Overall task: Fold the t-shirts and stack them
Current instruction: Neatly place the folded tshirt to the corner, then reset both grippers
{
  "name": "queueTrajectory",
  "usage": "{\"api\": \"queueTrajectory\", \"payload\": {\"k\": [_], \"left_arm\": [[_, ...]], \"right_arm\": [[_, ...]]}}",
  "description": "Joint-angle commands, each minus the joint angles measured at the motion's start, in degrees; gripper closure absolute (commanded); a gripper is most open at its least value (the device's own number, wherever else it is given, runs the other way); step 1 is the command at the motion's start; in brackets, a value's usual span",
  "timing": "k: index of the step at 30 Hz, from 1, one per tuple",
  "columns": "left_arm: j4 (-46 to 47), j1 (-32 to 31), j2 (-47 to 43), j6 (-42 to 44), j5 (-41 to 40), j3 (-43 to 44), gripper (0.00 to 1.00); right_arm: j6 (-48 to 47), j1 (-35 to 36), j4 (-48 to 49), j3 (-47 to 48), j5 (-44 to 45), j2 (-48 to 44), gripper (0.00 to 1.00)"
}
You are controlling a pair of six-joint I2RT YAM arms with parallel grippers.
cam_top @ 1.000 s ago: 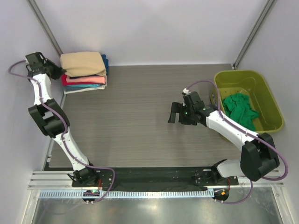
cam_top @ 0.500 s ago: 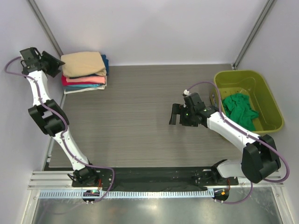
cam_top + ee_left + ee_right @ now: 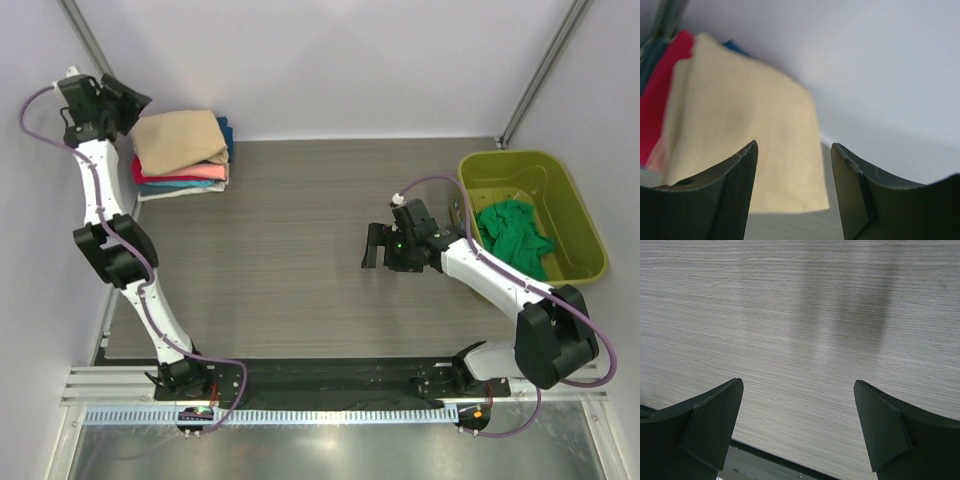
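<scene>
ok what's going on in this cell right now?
Two arms are working through t-shirts. The left fingers are open and empty next to the folded stack in the far-left corner, with the tan tee on top. The right fingers are open over bare table, holding nothing. One green tee lies crumpled in the lime tub, not yet folded.

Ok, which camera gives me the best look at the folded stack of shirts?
Top external: it shows the whole stack at the table's far left corner, tan shirt on top, other layers visible along its edge. Left wrist shows only the tan shirt, close and blurred, a red edge beside it. Right wrist: bare table only.
</scene>
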Motion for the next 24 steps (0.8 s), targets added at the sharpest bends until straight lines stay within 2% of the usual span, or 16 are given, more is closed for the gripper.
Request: {"api": "queueTrajectory", "payload": {"k": [1,4,7,10,13,20,24], "left_arm": [[11.1,-4.7,5.5,0.1,-0.5,3.2,0.39],[15.3,-6.9,10.4,0.6,-1.5,2.2,0.39],[15.3,-7.2,14.2,0.9,-1.7,0.5,0.42],[17.6,-6.8,14.4,1.3,-3.0,-6.0,0.44],[18.6,-6.5,12.9,1.9,-3.6,-7.9,0.44],[18.5,-6.6,5.9,1.8,-5.0,0.5,0.27],[18.8,-6.7,0.4,0.5,-5.6,0.5,0.21]], "right_arm": [[0.4,0.2,1.4,-0.2,-0.6,-0.6,0.01],[1.0,0.2,1.3,-1.1,-0.3,-1.9,0.02],[1.3,0.2,0.0,-2.1,0.5,-3.9,0.02],[1.4,0.2,-0.4,-2.8,1.2,-5.6,0.02],[1.3,0.2,-1.0,-2.9,1.3,-6.1,0.02],[1.9,0.2,-1.6,-1.1,0.4,-5.6,0.02],[2.3,0.7,-1.3,-0.5,0.6,-6.2,0.02]]}}
